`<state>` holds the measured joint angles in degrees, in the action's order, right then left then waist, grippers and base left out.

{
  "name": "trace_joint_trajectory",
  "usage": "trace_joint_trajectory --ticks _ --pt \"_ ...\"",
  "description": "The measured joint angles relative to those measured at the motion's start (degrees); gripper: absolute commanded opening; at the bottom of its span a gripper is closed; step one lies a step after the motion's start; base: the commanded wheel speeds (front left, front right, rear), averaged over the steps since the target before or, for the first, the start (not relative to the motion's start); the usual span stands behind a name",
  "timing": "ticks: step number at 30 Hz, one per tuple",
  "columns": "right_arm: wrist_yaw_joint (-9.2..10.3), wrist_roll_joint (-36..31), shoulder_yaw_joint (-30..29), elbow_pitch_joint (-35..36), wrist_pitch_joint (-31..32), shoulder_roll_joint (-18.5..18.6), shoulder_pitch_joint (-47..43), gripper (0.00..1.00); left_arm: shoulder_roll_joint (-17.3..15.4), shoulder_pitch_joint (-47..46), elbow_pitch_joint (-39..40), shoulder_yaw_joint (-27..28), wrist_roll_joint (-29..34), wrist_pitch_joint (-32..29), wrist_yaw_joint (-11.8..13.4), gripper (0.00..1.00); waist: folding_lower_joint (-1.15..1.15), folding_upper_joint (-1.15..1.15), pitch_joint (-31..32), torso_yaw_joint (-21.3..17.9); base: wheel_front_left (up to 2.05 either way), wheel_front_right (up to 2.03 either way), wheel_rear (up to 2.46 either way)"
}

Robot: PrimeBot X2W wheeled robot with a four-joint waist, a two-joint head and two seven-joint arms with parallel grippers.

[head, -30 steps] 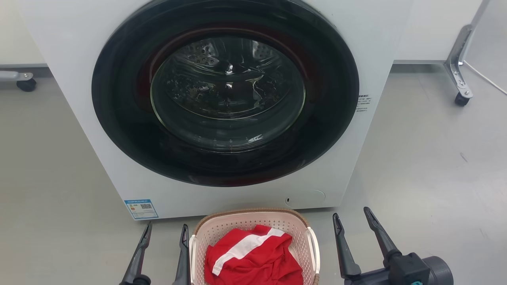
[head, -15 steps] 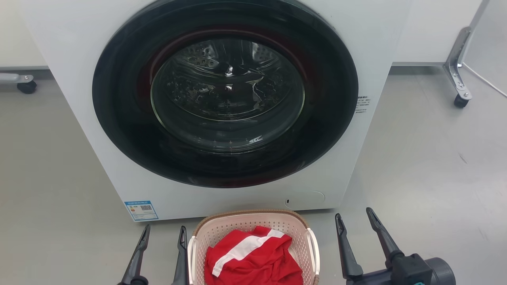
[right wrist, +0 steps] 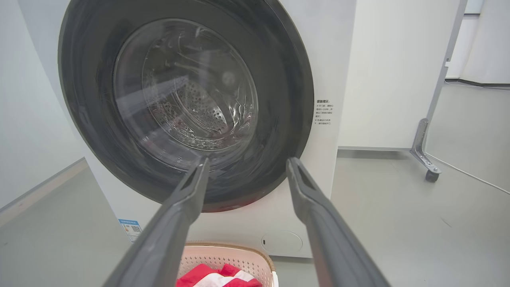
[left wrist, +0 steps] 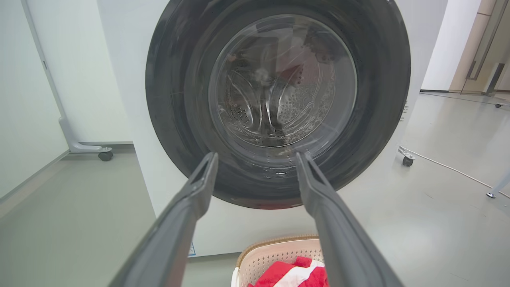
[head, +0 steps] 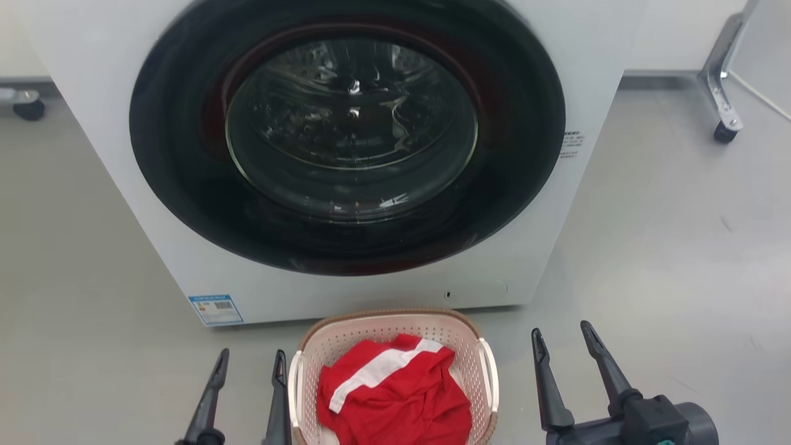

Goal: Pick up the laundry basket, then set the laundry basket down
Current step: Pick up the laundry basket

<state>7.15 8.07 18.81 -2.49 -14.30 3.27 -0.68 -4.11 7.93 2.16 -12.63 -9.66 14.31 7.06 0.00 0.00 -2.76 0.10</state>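
Observation:
The pale pink laundry basket [head: 460, 337] with a brown rim sits on the floor just in front of the washer, a red and white garment [head: 389, 395] piled inside. Its far rim also shows low in the left wrist view as the basket [left wrist: 275, 249] and in the right wrist view as the basket [right wrist: 243, 253]. My left gripper [head: 252, 360] stands open just left of the basket's white left handle [head: 291, 383]. My right gripper [head: 562, 337] stands open a little to the right of the right handle [head: 491, 380]. Neither gripper holds anything.
A white front-loading washer [head: 93, 123] with a shut dark round door [head: 346, 136] rises right behind the basket. Wheeled stand legs sit at the far right [head: 723, 117] and far left [head: 25, 105]. Grey floor [head: 673, 247] spreads on both sides.
The whole head picture has shifted, so the camera has moved: washer and basket now sit slightly higher in view. Both grippers stay open beside the basket.

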Motion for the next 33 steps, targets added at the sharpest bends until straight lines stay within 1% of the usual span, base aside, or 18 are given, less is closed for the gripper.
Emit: trace_joint_trajectory --ticks 4,8,14,15,20,24,33 --pt "-0.10 0.1 -0.5 -0.3 0.0 0.0 1.4 1.00 0.1 -2.5 -0.9 0.6 -0.5 0.0 0.0 1.00 0.00 0.00 -1.9 0.0 0.00 0.00 0.00" --pt "-0.62 0.7 -1.1 -1.6 -0.2 0.0 6.0 1.00 0.4 -7.0 -3.7 1.0 -0.8 0.0 0.0 1.00 0.02 0.00 -5.6 0.1 0.00 0.00 0.00" --pt "-1.10 1.3 -1.7 -4.6 -0.3 0.0 10.5 1.00 0.7 -11.7 -8.5 0.9 -1.3 0.2 0.0 1.00 0.02 0.00 -10.4 0.3 0.00 0.00 0.00" --pt "-1.10 1.3 -1.7 -4.6 -0.3 0.0 10.5 1.00 0.7 -11.7 -8.5 0.9 -1.3 0.2 0.0 1.00 0.02 0.00 -10.4 0.3 0.00 0.00 0.00" --pt "-1.09 2.9 -3.1 -8.4 -0.4 -0.1 13.9 1.00 1.0 -16.0 -12.8 0.9 -2.8 0.2 0.0 1.00 0.02 0.01 -14.6 0.4 0.00 0.00 0.00" --pt "-1.09 3.1 -4.2 -11.9 -0.4 -0.1 17.1 1.00 1.1 -19.9 -16.5 0.9 -4.0 0.2 -0.5 1.00 0.02 0.01 -17.9 0.6 0.00 0.00 0.00" --pt "-1.09 3.5 -5.9 -19.1 -0.4 0.0 24.5 1.00 1.5 -28.3 -24.0 1.3 -5.0 -0.1 -0.5 1.00 0.02 0.01 -25.7 1.4 0.00 0.00 0.00"
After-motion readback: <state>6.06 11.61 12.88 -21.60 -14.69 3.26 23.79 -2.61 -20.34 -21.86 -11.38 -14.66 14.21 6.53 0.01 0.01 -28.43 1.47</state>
